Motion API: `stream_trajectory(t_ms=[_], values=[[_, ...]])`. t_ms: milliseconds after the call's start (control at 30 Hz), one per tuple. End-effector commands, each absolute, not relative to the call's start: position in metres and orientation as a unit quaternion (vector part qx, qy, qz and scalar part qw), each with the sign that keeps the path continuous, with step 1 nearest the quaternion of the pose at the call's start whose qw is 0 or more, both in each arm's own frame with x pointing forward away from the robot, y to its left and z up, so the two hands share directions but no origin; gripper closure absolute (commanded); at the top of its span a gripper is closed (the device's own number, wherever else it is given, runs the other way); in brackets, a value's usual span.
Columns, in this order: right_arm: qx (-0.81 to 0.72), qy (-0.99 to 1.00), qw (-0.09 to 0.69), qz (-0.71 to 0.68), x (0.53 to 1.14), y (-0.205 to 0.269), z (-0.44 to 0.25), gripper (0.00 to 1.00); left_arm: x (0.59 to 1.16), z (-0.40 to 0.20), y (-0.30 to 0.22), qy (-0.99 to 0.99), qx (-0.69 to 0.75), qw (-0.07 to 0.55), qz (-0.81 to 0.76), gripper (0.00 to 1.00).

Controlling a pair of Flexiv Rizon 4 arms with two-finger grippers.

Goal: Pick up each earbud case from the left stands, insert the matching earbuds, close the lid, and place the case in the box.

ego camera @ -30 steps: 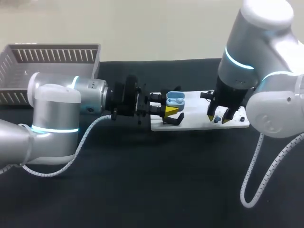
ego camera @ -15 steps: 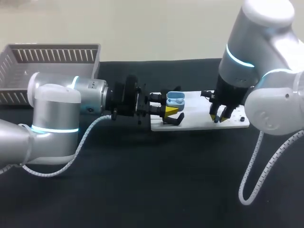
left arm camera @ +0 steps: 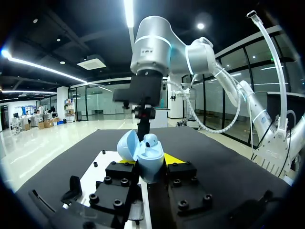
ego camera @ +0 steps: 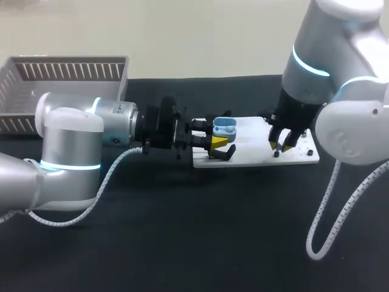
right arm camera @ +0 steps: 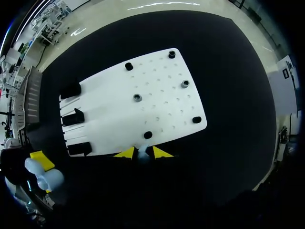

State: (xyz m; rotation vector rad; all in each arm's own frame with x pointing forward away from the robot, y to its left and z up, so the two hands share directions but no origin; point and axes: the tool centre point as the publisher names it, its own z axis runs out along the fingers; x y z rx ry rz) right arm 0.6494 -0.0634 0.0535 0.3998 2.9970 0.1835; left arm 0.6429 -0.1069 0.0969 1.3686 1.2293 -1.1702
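Light blue earbud case [left arm camera: 148,162] clamped upright between the left jaws, yellow tips [left arm camera: 174,159] pressing on it from both sides, lid [left arm camera: 127,145] swung open to one side. Inside the case, what looks like a seated earbud [left arm camera: 151,140], rounded head poking above the rim. Second earbud [right arm camera: 142,153], small and pale blue, pinched between the right jaws, their tips nearly together around it.

Straight ahead of the left jaws, past the case: right arm [left arm camera: 151,52], hanging down with its jaws pointed at the counter. Directly under the right jaws: edge of a white board [right arm camera: 143,86], dotted with holes and a few black studs [right arm camera: 137,97]. At the board's end nearest the left jaws: row of black stands [right arm camera: 73,117], just beside the held case.

Behind the left jaws, level and low over the black counter [ego camera: 182,231]: left arm [ego camera: 73,140]. Well apart from both jaws, at the counter's far corner beyond the left arm: grey slatted box [ego camera: 67,76]
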Motion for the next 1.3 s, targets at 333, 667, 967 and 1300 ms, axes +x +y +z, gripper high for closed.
stream_trajectory(t_ms=[333,667,967,1300], values=[[0.086,0.992,0.069,0.056,0.604,-0.032,0.145,1.0,0.641,0.097,-0.107,0.501,0.556,0.464,-0.474,1.0],[-0.014,0.996,0.081,0.025,0.579,0.019,0.168,1.0,0.641,0.097,-0.107,0.501,0.556,0.464,-0.474,1.0],[-0.028,0.996,0.078,0.031,0.578,0.028,0.171,1.0,0.641,0.097,-0.107,0.501,0.556,0.464,-0.474,1.0],[-0.028,0.996,0.078,0.031,0.578,0.028,0.171,1.0,0.641,0.097,-0.107,0.501,0.556,0.464,-0.474,1.0]])
